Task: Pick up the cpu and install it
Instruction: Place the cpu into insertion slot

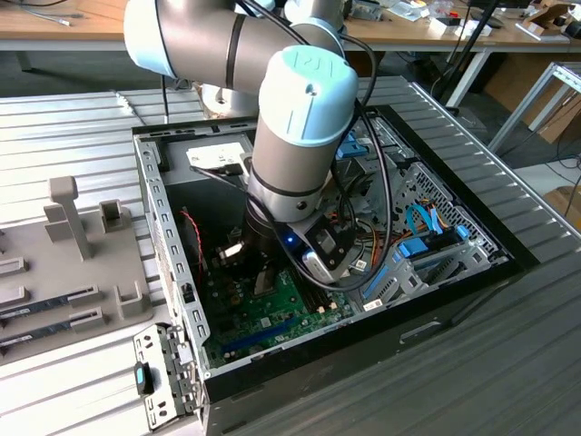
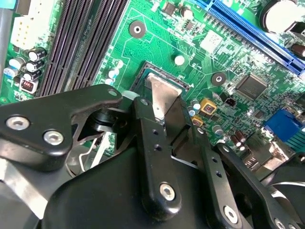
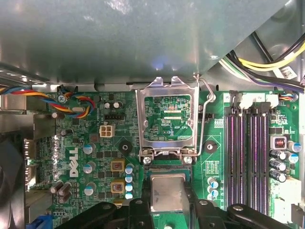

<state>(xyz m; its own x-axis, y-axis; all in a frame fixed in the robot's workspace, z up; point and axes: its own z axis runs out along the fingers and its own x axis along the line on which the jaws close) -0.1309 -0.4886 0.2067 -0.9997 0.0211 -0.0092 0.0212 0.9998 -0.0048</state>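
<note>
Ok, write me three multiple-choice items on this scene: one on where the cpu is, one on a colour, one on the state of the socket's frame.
1. Where is the cpu?
A. Lying outside the computer case
B. Between the fingers of the gripper, at the socket
C. On the memory slots

2. What colour is the motherboard?
A. Red
B. Black
C. Green

3. How does the socket's metal frame stand?
A. Flipped open
B. Closed over the cpu
C. Taken off the board

Answers:
1. B: both wrist views show the silver chip clamped between the black fingers right at the socket.
2. C: the board is green in both wrist views.
3. A: in the first wrist view the frame is swung back, clear of the socket.
</note>
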